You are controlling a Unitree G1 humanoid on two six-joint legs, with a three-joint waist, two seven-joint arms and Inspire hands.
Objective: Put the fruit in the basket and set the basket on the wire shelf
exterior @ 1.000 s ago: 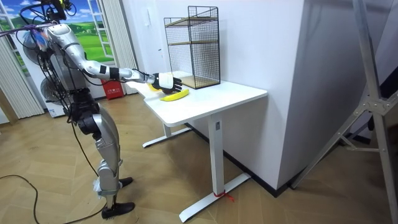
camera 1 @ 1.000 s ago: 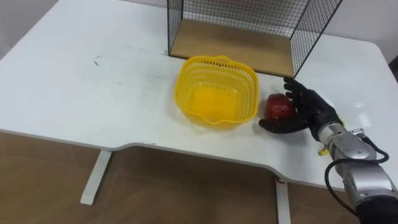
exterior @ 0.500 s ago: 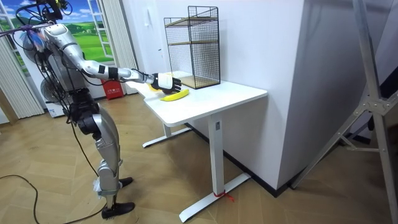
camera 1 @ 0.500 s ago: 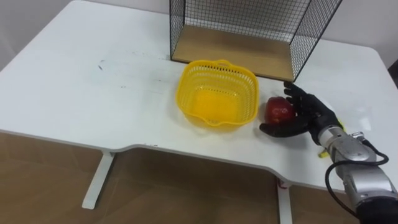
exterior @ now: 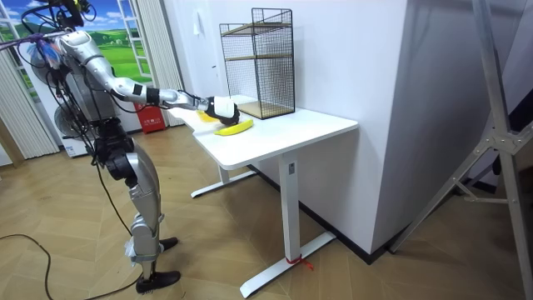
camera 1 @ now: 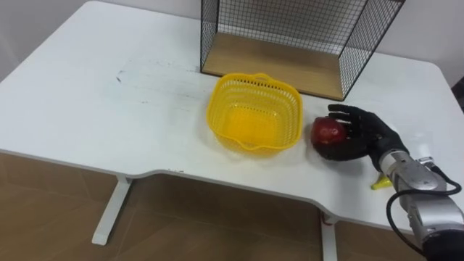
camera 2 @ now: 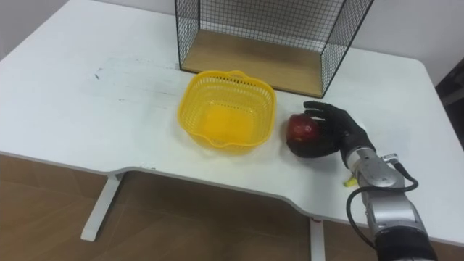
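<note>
Change: right hand now curled round the red apple.
Apple: resting on the table, just right of the yellow basket.
Direction: basket lies to that hand's left.

Bright yellow basket, fine lattice all over; deep red apple against black fingers of the right hand; white desk (faint dark scuffs on it); black wire-grid shelf, tan wood base; yellow banana.
</note>
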